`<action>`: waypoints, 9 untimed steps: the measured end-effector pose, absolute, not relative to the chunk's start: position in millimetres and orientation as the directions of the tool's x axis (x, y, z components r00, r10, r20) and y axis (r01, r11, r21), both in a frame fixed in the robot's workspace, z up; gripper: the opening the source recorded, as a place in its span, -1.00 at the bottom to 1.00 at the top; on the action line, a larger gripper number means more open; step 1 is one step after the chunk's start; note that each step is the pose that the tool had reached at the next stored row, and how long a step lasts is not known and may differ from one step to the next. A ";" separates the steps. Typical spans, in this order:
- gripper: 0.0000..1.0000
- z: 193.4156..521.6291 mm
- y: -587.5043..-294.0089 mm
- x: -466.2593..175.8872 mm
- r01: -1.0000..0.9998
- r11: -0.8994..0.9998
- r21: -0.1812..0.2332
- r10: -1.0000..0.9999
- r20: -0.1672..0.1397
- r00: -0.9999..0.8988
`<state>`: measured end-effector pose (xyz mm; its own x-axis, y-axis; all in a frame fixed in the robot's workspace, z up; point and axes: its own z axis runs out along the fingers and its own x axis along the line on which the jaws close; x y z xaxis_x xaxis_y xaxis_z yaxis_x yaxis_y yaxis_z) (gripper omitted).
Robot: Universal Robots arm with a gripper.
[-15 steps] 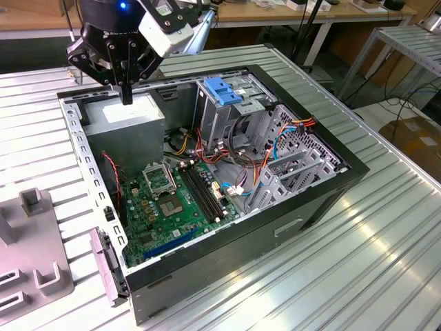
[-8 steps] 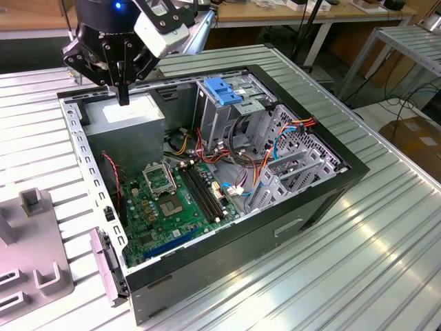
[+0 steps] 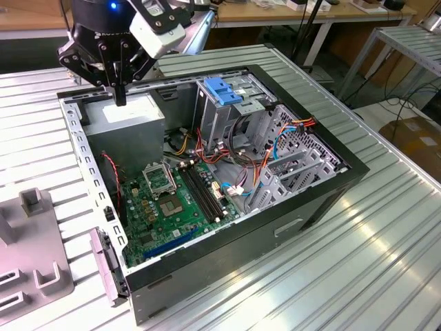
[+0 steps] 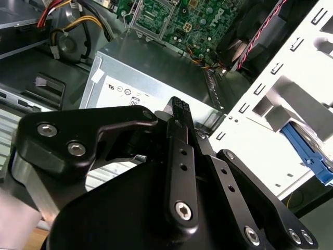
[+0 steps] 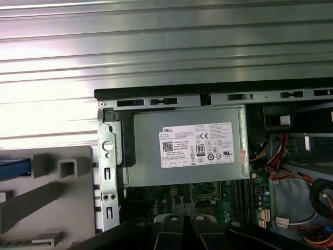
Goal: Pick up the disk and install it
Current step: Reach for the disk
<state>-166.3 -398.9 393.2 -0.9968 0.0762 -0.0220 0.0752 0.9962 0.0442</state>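
My gripper (image 3: pixel 120 96) hangs over the back left corner of the open computer case (image 3: pixel 275 227), just above the grey power-supply box (image 3: pixel 127 121). Its black fingers point down, pressed together, with nothing between them. In the second wrist view the ribbed fingertip (image 4: pixel 179 107) stands in front of the box's label. A blue rail with a grey body behind it, apparently the disk (image 4: pixel 311 156), rests in the pale slotted fixture (image 4: pixel 270 104) beside the case. In the first wrist view a blue strip (image 5: pixel 14 169) lies on that fixture (image 5: pixel 57 192), well to the side of the gripper (image 5: pixel 179 223).
Inside the case are the green motherboard (image 3: pixel 172 200), loose coloured cables (image 3: pixel 255 172) and a metal drive cage with a blue handle (image 3: pixel 224 93). The grey fixture (image 3: pixel 34 269) sits on the ribbed metal table (image 3: pixel 344 276) at the exterior view's left. Benches stand behind.
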 end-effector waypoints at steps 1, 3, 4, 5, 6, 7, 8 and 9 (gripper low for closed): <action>-0.80 393.2 -398.9 -166.8 0.075 0.996 0.044 0.076 -0.022 -0.997; -0.80 393.1 -398.9 -168.2 0.075 0.996 0.044 0.076 -0.022 -0.997; -0.80 393.1 -398.9 -168.6 0.075 0.996 0.044 0.076 -0.022 -0.997; -0.80 393.2 -398.9 -169.2 0.075 0.996 0.044 0.076 -0.022 -0.997; -0.80 393.2 -398.9 -169.6 0.075 0.996 0.044 0.076 -0.022 -0.997; -0.80 393.1 -398.9 -170.1 0.075 0.996 0.044 0.076 -0.022 -0.997; -0.80 393.1 -398.9 -171.1 0.075 0.996 0.044 0.076 -0.022 -0.997; -0.80 393.1 -398.9 -171.7 0.075 0.996 0.044 0.076 -0.021 -0.997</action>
<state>-171.7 -398.9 393.1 -0.9969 0.0762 -0.0215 0.0752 0.9962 0.0442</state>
